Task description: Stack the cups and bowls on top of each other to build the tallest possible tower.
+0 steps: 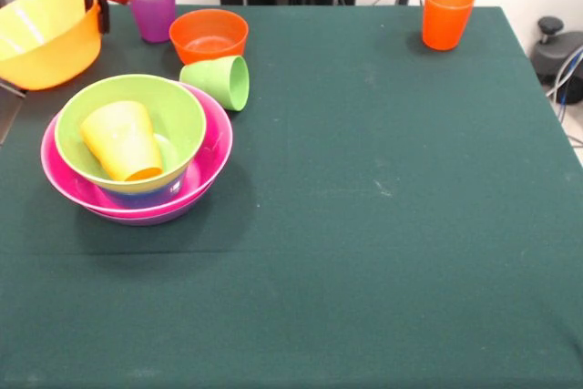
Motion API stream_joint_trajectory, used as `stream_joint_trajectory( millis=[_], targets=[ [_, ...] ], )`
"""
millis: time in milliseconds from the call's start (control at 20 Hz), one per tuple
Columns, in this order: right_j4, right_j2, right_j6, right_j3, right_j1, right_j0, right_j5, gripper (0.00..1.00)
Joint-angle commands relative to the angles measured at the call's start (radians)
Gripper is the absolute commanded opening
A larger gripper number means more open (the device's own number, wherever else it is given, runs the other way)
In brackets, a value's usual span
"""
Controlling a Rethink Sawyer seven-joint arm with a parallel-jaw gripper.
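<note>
The tower stands at the left: a light green bowl [173, 111] nested in a pink bowl [211, 145], with a blue bowl [150, 195] and a purple rim [150, 219] showing beneath. A yellow-orange cup [121, 140] lies tilted inside the green bowl. Behind it a light green cup [219, 79] lies on its side, next to an orange bowl [209, 35] and an upright purple cup [153, 8]. A yellow bowl [46, 35] sits tilted at the far left edge. My gripper [100, 20] hangs at that bowl's right rim, beside the purple cup. An orange cup [447, 15] stands alone at the back right.
A dark green cloth [383, 207] covers the table. A black fixture with cables [557, 52] sits off the right edge. The yellow bowl overhangs the table's left edge.
</note>
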Motion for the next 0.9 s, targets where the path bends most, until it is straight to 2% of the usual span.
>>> stream_joint_trajectory(
  millis=[50,200,400,900],
  targets=[
    [0.148,0.085,0.008,0.077,-0.057,-0.023,0.012,0.0],
    [0.202,0.089,0.01,0.109,-0.102,-0.032,0.012,0.0],
    [0.267,0.114,-0.02,0.13,-0.122,-0.065,0.024,0.0],
    [0.262,0.086,-0.029,0.115,-0.111,-0.048,-0.01,0.0]
  ],
)
